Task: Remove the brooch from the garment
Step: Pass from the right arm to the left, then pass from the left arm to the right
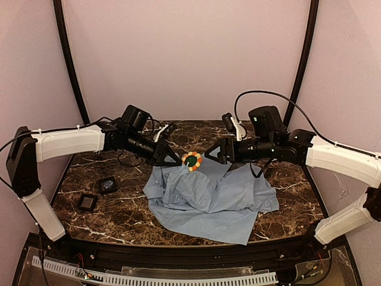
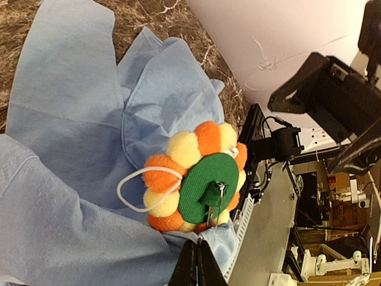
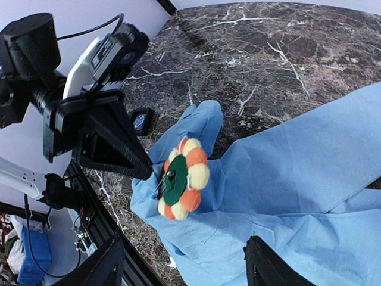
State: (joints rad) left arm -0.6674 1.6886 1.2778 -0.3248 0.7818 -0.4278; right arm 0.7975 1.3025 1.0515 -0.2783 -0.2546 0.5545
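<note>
The brooch (image 1: pixel 191 160) sits raised at the middle of the tabletop (image 1: pixel 119 217), so read the scene from your edge outward. Nearest you, the shirt (image 1: pixel 208 202) lies slack and spread, its hem short of the near rim. Farther in, the cloth rises to a peak, and there the brooch hangs with its green back and pin clasp turned toward the right arm. The left end effector (image 2: pixel 193 262) is pinched fully closed at the brooch's lower edge, on the shirt cloth as far as I can judge, probably to keep the pin up and reachable. Just to the right, the right end effector (image 1: pixel 209 156) is spread wide and holds nothing. Two small black squares (image 1: pixel 98 193) lie well to the left. Beyond the brooch you have bare marble up to the back wall.
</note>
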